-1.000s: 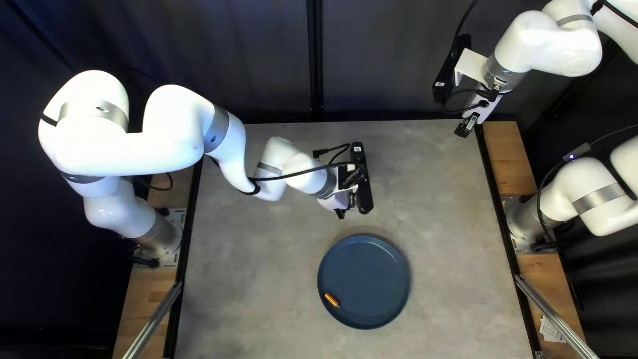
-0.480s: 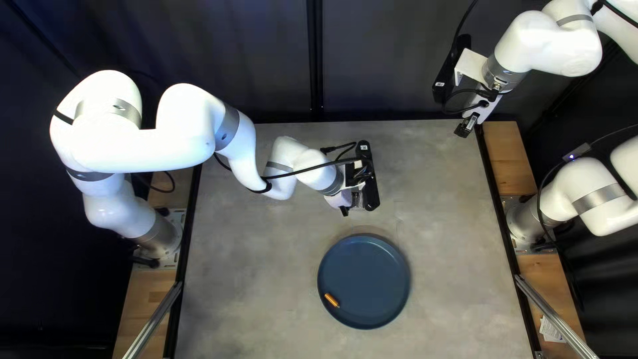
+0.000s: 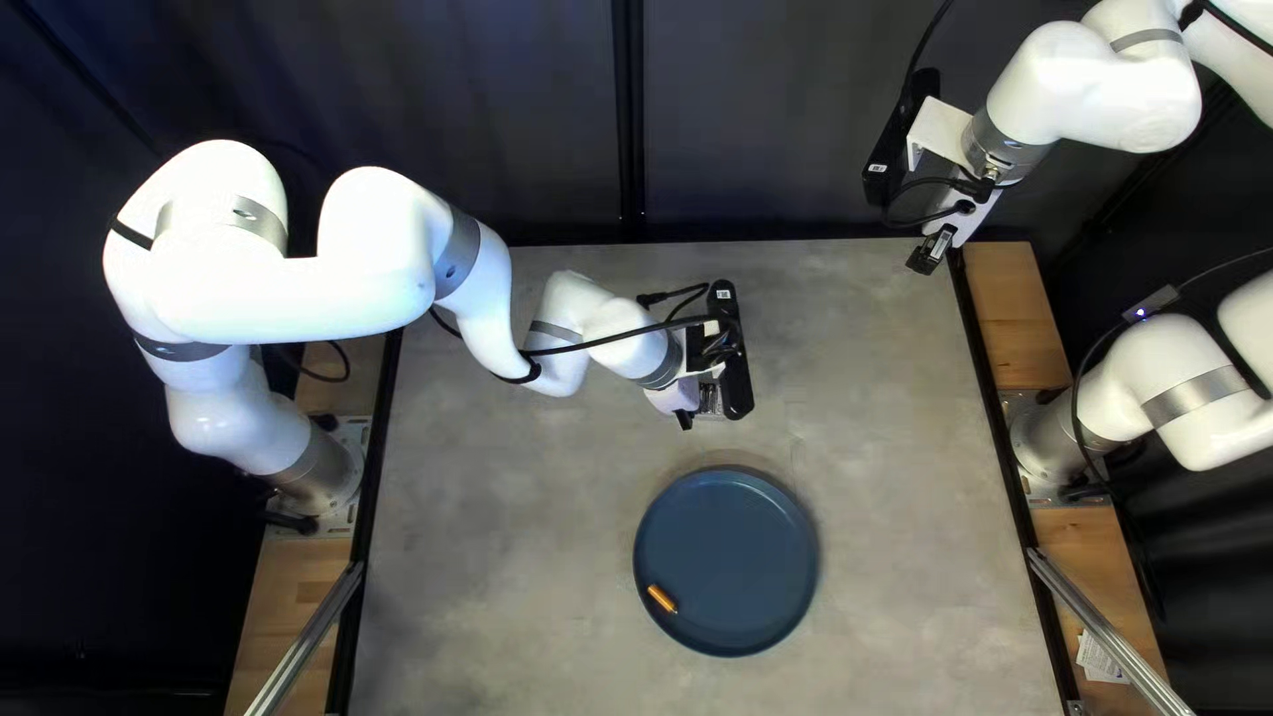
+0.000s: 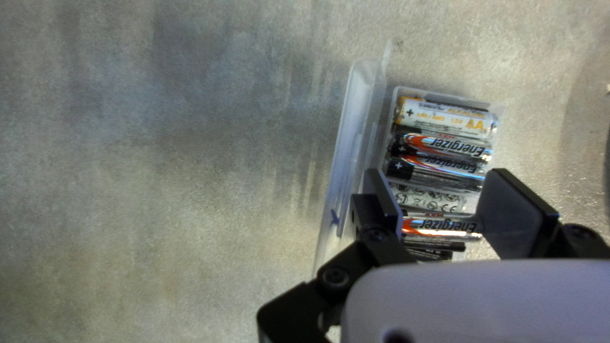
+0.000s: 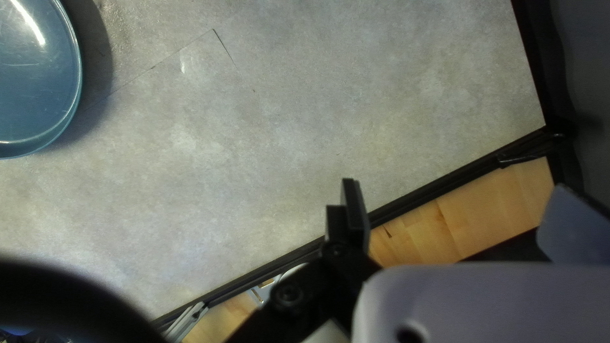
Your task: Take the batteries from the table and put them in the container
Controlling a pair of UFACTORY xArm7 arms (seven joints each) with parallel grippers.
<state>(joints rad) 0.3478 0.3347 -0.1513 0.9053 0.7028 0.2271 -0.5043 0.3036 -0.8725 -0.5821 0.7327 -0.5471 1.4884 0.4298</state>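
Note:
My left gripper is over the table's far half in the top left view, beyond the blue plate, where one orange battery lies near the rim. In the left wrist view the left gripper is closed around a clear plastic container, its lid folded out beside it. Several batteries lie in rows inside; a battery stretches from finger to finger, contact unclear. My right gripper hangs at the far right corner. The right gripper is open and holds nothing in the right wrist view.
In the right wrist view the blue plate's edge shows far ahead of that gripper. Under its fingers run a black table edge rail and a strip of wood. A dark curtain hangs behind the table.
The left arm and its gripper have shifted slightly to the right in the top left view, with a tiny drift back at the end. The right arm and the plate have stayed put.

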